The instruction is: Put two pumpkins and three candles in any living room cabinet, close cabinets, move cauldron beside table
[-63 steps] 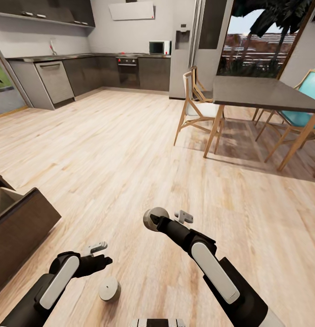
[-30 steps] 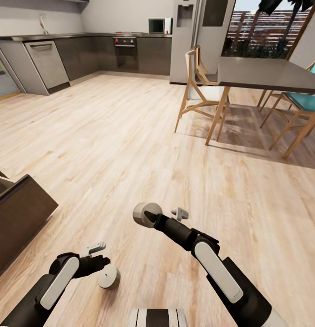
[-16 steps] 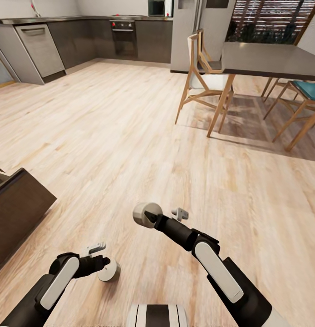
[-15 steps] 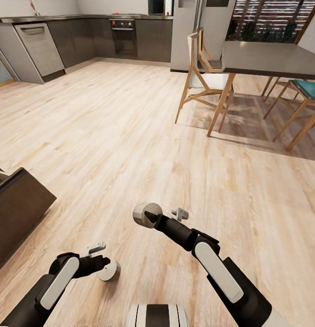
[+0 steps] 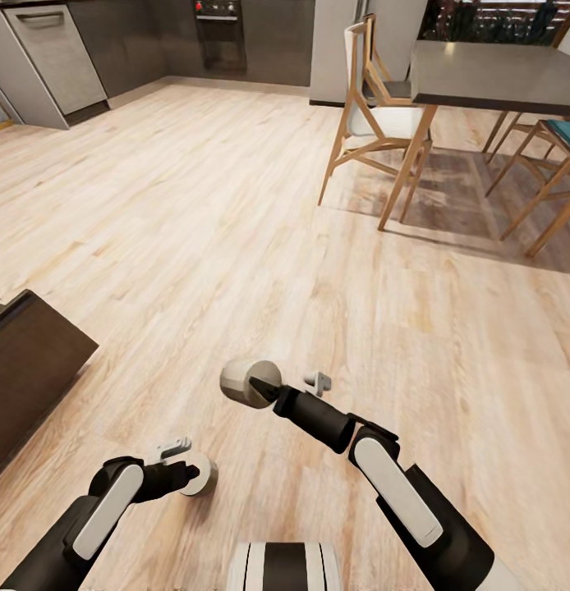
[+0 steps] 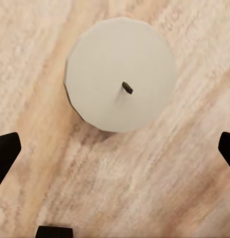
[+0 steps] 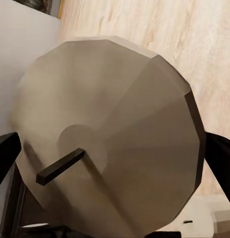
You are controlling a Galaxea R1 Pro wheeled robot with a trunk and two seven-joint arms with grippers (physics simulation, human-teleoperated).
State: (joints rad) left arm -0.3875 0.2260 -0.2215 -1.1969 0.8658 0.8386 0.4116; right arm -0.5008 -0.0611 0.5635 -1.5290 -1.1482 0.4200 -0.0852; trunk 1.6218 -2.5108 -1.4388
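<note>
Head view: right gripper [image 5: 254, 386] clamped on pale grey cylindrical candle [image 5: 244, 382], held above light wood plank floor [image 5: 236, 230]. Left gripper [image 5: 189, 474] hovers over second pale grey candle [image 5: 199, 476] standing upright on floor; left wrist view shows its fingertips [image 6: 6, 152] spread wide, clear of candle top [image 6: 120, 74]. Dark-brown wood cabinet drawer [image 5: 26, 369] stands open beside left arm. Grey-topped dining table [image 5: 494, 78] with wooden chairs well apart, ahead.

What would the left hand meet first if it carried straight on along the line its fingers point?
Most likely the pale candle standing on the wood floor. The left wrist view looks down on its wick, between the open fingers. The left hand sits right by it, though height above it is unclear.
</note>
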